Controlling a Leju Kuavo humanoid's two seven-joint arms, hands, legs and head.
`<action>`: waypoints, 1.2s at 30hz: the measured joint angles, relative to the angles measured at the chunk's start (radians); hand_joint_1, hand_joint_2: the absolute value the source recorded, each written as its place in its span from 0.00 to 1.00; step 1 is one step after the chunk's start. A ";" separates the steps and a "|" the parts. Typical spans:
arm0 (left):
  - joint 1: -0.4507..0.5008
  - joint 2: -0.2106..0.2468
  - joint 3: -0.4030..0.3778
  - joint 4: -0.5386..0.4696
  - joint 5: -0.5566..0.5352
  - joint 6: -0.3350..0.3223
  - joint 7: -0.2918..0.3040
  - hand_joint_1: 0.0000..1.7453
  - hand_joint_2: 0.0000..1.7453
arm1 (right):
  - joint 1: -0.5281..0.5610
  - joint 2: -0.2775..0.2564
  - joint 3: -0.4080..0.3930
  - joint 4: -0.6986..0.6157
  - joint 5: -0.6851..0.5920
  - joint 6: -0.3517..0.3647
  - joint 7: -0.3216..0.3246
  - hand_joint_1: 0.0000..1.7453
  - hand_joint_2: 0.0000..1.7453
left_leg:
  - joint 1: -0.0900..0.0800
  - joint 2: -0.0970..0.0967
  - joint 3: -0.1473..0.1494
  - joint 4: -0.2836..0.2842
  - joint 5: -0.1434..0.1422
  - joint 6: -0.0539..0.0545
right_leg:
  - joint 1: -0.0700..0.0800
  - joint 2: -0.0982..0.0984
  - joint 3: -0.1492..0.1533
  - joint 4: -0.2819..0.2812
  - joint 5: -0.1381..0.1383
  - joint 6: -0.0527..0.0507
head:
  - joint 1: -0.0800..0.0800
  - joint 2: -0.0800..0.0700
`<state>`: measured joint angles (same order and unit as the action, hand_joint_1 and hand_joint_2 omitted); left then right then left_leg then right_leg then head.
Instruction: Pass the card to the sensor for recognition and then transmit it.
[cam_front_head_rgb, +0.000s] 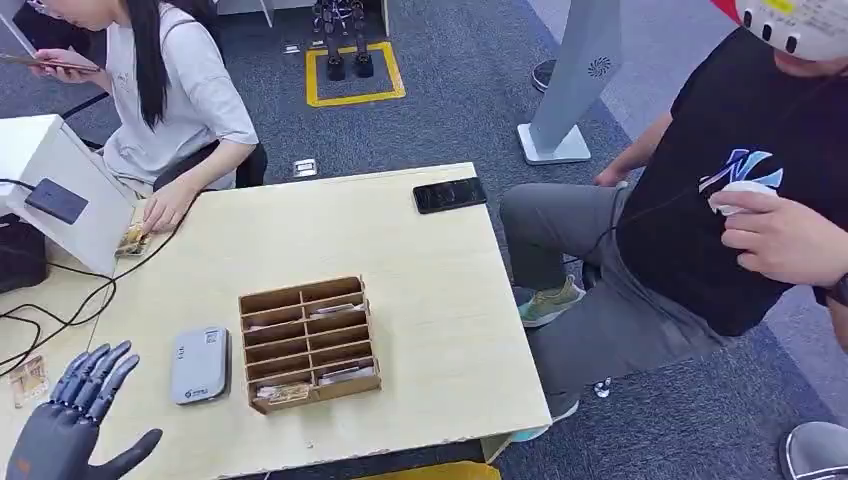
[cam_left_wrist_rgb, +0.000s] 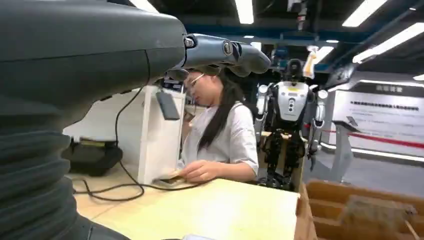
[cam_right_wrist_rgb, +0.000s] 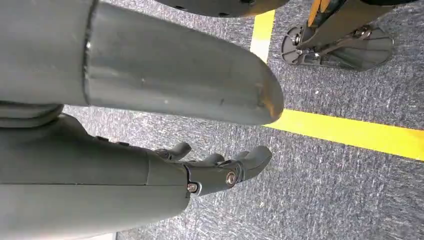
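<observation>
My left hand (cam_front_head_rgb: 75, 420) hovers over the table's near left corner, its fingers spread and nothing in it. In the left wrist view, that same left hand (cam_left_wrist_rgb: 100, 60) faces across the table. A grey card sensor (cam_front_head_rgb: 199, 364) lies flat just right of the hand. Beside it stands a wooden slotted card box (cam_front_head_rgb: 310, 343) with cards (cam_front_head_rgb: 345, 375) in some slots. One loose card (cam_front_head_rgb: 28, 380) lies at the table's left edge. My right hand (cam_right_wrist_rgb: 165, 175) hangs over the carpet, fingers loosely extended and holding nothing.
A seated person at the far left rests a hand (cam_front_head_rgb: 165, 208) near a card (cam_front_head_rgb: 133, 240) beside a white box (cam_front_head_rgb: 60, 190). Cables (cam_front_head_rgb: 60, 310) cross the left side. A black phone (cam_front_head_rgb: 449, 194) lies at the far right edge. Another person (cam_front_head_rgb: 720, 200) sits at the right.
</observation>
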<state>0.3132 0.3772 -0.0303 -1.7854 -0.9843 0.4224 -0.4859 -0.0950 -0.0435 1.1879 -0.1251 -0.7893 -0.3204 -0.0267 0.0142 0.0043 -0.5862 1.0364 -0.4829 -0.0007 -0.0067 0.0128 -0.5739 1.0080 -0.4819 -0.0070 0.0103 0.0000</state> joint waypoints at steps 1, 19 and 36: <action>0.014 0.014 -0.028 -0.012 -0.009 0.031 0.025 0.00 1.00 | 0.000 0.000 0.000 0.000 -0.008 0.000 0.000 0.00 0.00 | 0.000 0.000 0.000 0.000 0.000 0.000 | 0.000 0.000 0.000 0.000 0.000 0.000 | 0.000 0.000; 0.033 0.122 -0.324 -0.047 -0.131 0.102 0.170 0.00 1.00 | -0.003 0.000 0.004 0.000 -0.036 -0.006 0.000 0.00 0.00 | 0.000 -0.002 0.001 0.000 0.000 0.000 | 0.000 -0.002 0.001 0.000 0.001 -0.001 | 0.000 0.000; -0.224 -0.071 -0.524 0.242 -0.428 0.174 0.328 0.00 1.00 | -0.010 0.000 0.035 0.000 -0.066 -0.010 0.003 0.00 0.00 | -0.001 -0.006 0.002 0.001 0.002 0.002 | -0.001 -0.008 0.004 0.000 0.002 0.000 | 0.000 0.000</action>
<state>0.0891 0.3059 -0.5547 -1.5434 -1.4119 0.5962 -0.1583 -0.1052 -0.0431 1.2226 -0.1247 -0.8553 -0.3307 -0.0237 0.0128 -0.0022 -0.5844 1.0369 -0.4809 0.0012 -0.0078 0.0052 -0.5698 1.0078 -0.4802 -0.0071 0.0107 0.0000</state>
